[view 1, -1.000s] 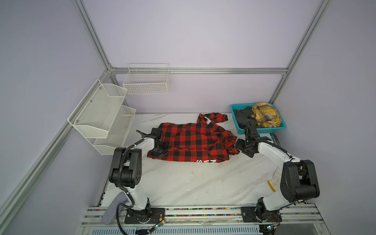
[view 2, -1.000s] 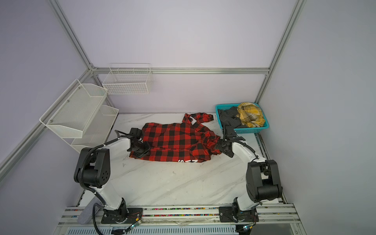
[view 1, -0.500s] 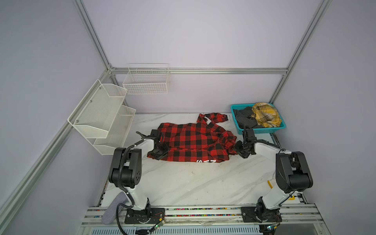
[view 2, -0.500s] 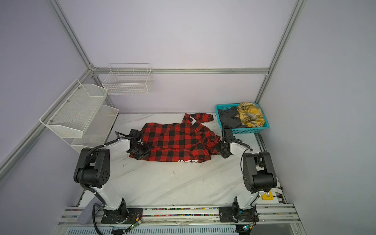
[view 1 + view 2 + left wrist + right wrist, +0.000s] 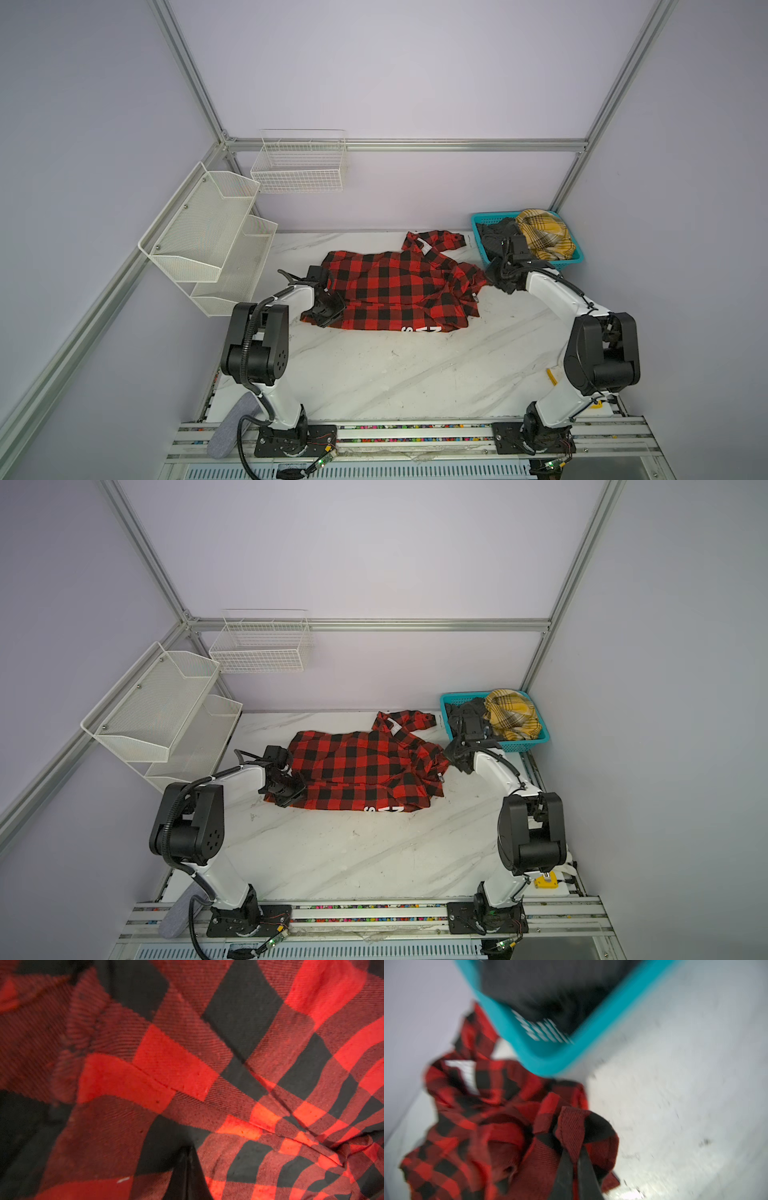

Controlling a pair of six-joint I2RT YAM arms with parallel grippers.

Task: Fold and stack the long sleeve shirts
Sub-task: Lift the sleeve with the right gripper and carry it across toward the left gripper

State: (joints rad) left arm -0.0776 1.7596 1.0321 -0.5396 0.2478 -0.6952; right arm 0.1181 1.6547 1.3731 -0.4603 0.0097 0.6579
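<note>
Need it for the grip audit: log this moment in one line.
left claw: shut on checked shirt | right claw: shut on checked shirt

You can make out only cropped white letters (image 5: pixel 420 329) on the shirt (image 5: pixel 386 282) hem, perhaps "S", "Z"; its collar label (image 5: pixel 424 248) stays illegible.

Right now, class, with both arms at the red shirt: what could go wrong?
The right jaws pinch only a small fold of the red shirt; it might slip out.
The blue basket sits close beside that arm; a lift could knock it.
The shirt is bunched near the basket; creases may get folded in.
</note>
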